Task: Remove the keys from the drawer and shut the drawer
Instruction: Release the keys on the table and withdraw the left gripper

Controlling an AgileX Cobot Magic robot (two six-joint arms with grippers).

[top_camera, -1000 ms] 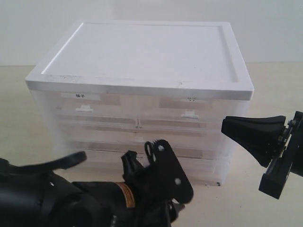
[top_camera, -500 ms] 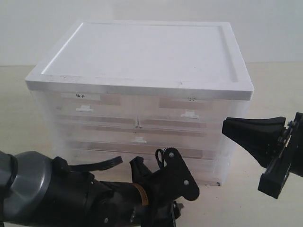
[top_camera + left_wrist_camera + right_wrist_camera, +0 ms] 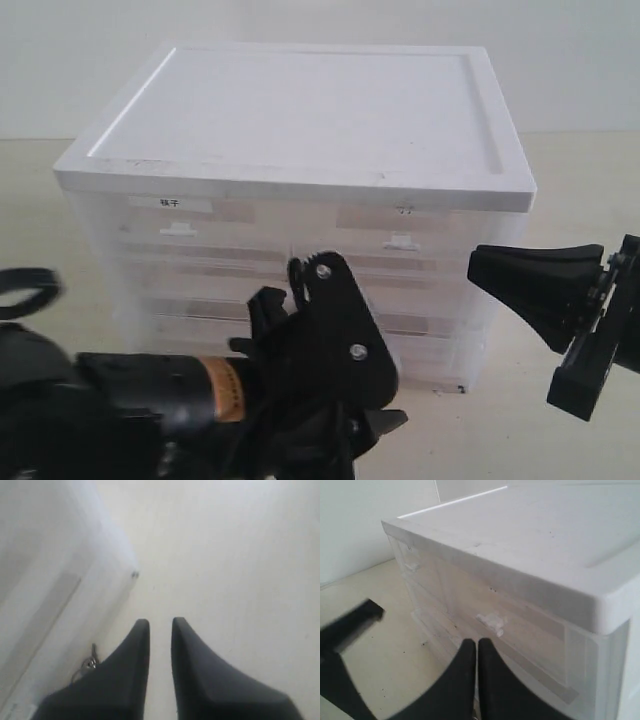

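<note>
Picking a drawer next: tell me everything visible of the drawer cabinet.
The drawer cabinet is boxy, with a flat white rimmed top and frosted translucent plastic walls. Its front shows two small labelled drawers side by side above wider ones, with small white pulls; those in view look shut. It stands upright on the pale table; the left arm hides its lower front.

We see only a blurred glint of the keys [image 3: 89, 661], half hidden behind the left gripper [image 3: 160, 623]. In the exterior view the left arm [image 3: 310, 360] covers the cabinet's [image 3: 300, 120] lower drawers [image 3: 435, 345]; its labels [image 3: 170, 203] are too small to read.
</note>
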